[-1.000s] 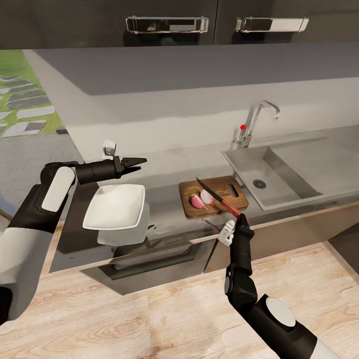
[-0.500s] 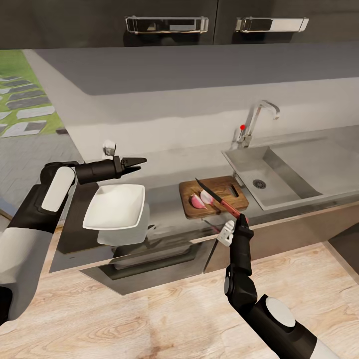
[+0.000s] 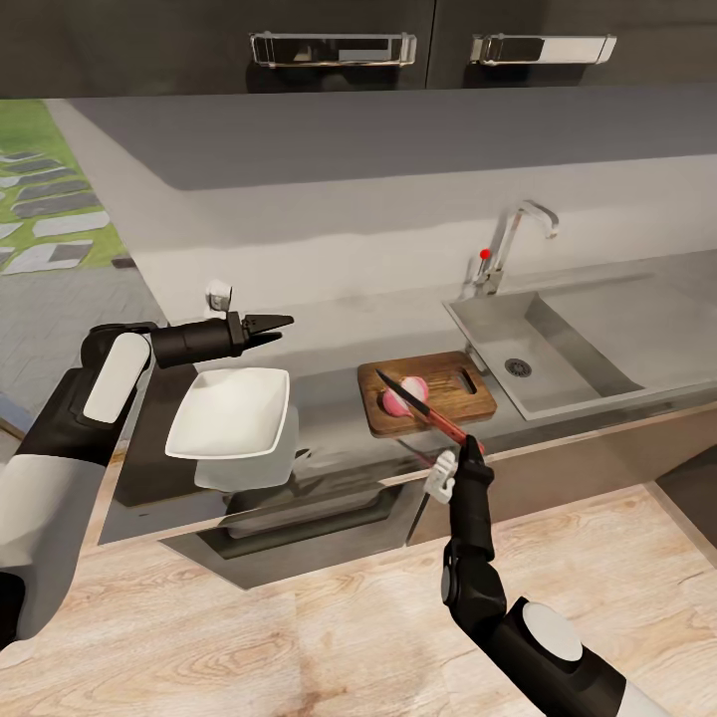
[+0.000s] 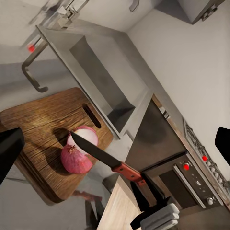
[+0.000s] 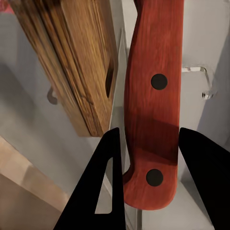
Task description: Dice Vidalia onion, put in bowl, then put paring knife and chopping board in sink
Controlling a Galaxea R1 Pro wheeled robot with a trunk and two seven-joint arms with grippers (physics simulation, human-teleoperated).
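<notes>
A long grey worktop (image 3: 329,393) runs across a kitchen, over dark cabinets and a pale wood floor (image 3: 299,637), with a grey wall behind. At its right end is the steel sink (image 3: 558,363), with a curved chrome tap (image 3: 513,239) and a red knob. Left of the sink lies the brown chopping board (image 3: 433,388), and further left sits the white bowl (image 3: 231,410).

My right arm reaches up from below the worktop edge, and my right fingers (image 3: 468,448) are clamped on the red handle of the paring knife (image 3: 418,405); the right wrist view shows the handle between both fingers. The dark blade slants up and to the left over the Vidalia onion (image 3: 403,395), which rests on the board in two pink pieces side by side. My left arm is held level above the bowl, its left fingers (image 3: 279,324) wide open and empty.

Whether the blade touches the onion, I cannot tell.
</notes>
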